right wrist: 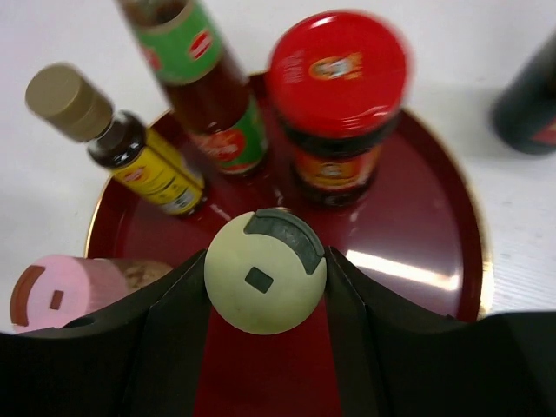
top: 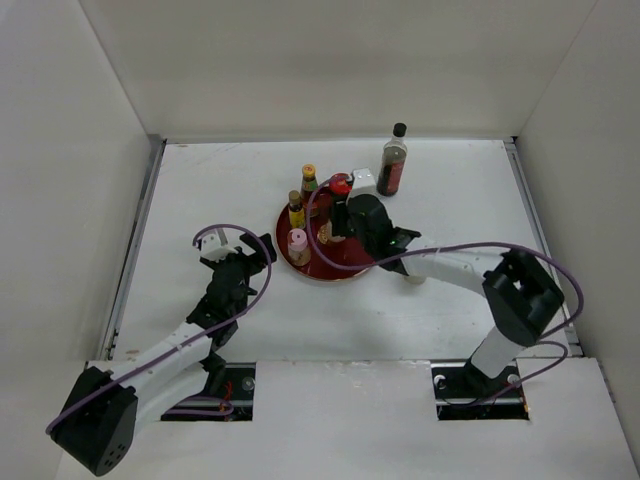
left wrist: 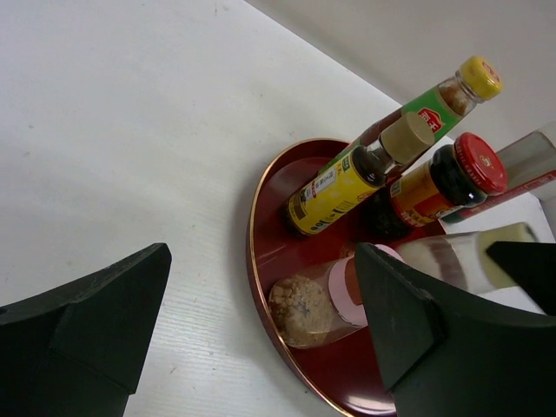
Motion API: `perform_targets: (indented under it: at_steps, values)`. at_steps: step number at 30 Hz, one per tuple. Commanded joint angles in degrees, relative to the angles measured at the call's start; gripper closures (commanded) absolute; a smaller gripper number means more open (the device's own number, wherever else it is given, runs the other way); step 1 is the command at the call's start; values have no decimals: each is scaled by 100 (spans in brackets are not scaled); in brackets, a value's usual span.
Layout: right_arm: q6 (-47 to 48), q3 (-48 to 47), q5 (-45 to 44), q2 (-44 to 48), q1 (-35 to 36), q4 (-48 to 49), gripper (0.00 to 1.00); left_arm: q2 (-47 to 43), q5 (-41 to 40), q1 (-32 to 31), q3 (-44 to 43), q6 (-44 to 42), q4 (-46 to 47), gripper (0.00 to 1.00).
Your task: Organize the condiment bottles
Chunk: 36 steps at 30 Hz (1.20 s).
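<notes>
Cream-capped jar (right wrist: 265, 280) inside right gripper (right wrist: 265, 300); both fingers (right wrist: 169, 334) touching.

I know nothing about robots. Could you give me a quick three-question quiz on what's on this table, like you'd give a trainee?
1. True or false: the tall dark bottle stands on the red tray.
2. What does the right gripper hold? A the red tray; B the cream-lidded jar; C nothing.
3. Is the left gripper open or shut?
Key: 1 false; 2 B; 3 open.
</notes>
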<state>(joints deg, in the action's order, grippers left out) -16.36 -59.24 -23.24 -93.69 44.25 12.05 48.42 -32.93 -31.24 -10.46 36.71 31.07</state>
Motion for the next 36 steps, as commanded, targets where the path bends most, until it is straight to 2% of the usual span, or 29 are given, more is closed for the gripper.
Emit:
perform_targets:
  at_steps: [1,8,10,16,18,21,22,25,28,33,36]
  values:
    - [-69,-640,180,-324,175,482,50,-114,32,26,35,64,242,13]
    - [-69,-1194,189,-1116,360,360,46,-193,76,35,26,73,207,13]
    - [-60,-1212,75,-1186,369,333,43,-158,85,61,35,73,198,13]
    - [-69,-1169,-75,-1187,369,184,41,-220,94,61,35,82,180,13]
    - [-95,-1177,-31,-1222,343,105,37,-158,120,79,18,82,171,13]
    - [-104,-1195,-5,-1213,343,52,18,-228,129,53,17,91,163,13]
    - [-104,-1195,39,-1152,343,25,15,-254,103,53,35,91,163,13]
    - [-78,-1125,66,-810,352,-54,9,-202,128,97,26,91,163,13]
    - [-104,-853,13,-248,326,-63,8,-237,173,53,9,91,163,13]
    - [-393,121,-180,1227,1,-238,7,-228,173,97,26,108,163,13]
    - [-552,754,-802,2150,-245,-676,3,-298,173,70,35,108,163,13]
